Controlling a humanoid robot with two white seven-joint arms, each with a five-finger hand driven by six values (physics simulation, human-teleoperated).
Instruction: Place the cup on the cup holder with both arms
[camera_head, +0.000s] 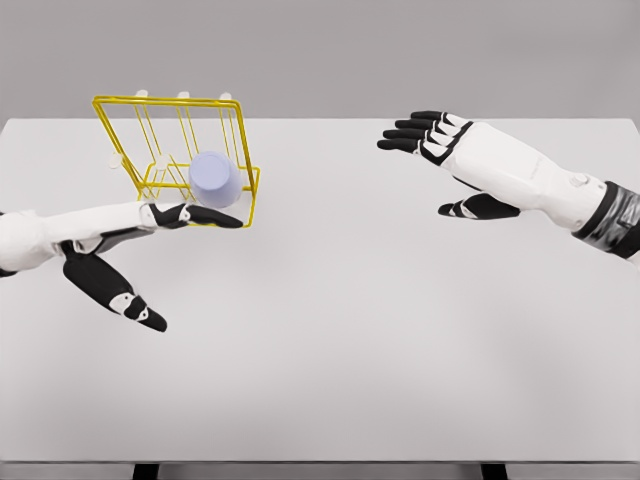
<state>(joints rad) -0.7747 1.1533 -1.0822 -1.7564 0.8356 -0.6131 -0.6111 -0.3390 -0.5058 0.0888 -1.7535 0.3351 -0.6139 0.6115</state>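
Observation:
A pale lavender cup (215, 179) sits tilted inside the yellow wire cup holder (120, 136) at the table's back left. My left hand (165, 250) lies just in front of the holder, fingers spread; its upper fingertips (225, 220) reach under the cup at the holder's front edge, and it grips nothing. My right hand (440, 160) hovers open at the back right, far from the cup, palm facing down with fingers extended.
The white table (360, 340) spans the whole view, with its front edge near the bottom. The wire holder leans toward the back left, with white-tipped pegs along its top.

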